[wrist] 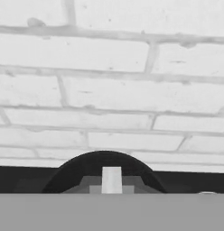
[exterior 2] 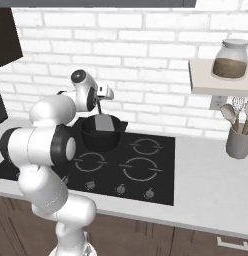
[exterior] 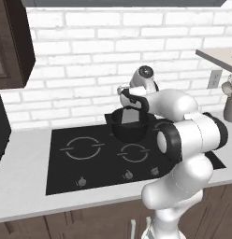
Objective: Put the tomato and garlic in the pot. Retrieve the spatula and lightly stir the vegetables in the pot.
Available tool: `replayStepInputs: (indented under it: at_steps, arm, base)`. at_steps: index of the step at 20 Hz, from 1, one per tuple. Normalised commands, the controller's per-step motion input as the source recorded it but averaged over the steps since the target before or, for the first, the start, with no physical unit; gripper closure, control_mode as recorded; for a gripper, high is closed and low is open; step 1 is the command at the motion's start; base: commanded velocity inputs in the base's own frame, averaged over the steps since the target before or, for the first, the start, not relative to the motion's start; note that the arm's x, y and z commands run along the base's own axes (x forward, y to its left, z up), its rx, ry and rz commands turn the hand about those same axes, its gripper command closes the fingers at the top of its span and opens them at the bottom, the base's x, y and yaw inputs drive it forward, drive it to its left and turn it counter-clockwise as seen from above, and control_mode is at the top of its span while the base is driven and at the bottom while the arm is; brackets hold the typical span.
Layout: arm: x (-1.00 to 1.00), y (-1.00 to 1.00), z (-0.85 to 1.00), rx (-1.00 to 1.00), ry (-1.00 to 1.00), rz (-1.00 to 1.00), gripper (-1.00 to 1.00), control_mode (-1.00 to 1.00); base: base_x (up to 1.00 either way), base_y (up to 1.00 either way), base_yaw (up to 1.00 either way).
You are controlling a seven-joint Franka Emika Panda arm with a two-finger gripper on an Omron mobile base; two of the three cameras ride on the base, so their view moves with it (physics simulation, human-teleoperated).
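Spatula blade hung down into the pot, straight below the gripper.

The pot (exterior 2: 99,133) sat on the hob's back-centre burner; the spatula (exterior 2: 104,121) stood near-upright, handle up in the gripper (exterior 2: 99,100), jaws clamped narrow on it.

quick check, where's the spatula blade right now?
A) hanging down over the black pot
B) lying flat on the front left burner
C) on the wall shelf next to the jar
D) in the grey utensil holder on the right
A: in the right base view the spatula hangs from the gripper with its pale grey blade at the mouth of the pot, which sits on a rear burner of the cooktop.
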Motion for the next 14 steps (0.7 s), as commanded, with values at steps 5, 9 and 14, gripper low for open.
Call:
replayStepInputs:
  at_steps: [5,9,14]
  arm:
    - [0.06,0.03,-0.41,0.0,0.03,0.0,1.0,-1.0]
    - [0.28,0.09,-0.19,0.0,0.0,0.0,1.0,-1.0]
    - [0.31,0.11,-0.27,0.0,0.0,0.0,1.0,-1.0]
  base:
    - [0.0,0.0,0.0]
    - [0.0,0.0,0.0]
    - [0.0,0.0,0.0]
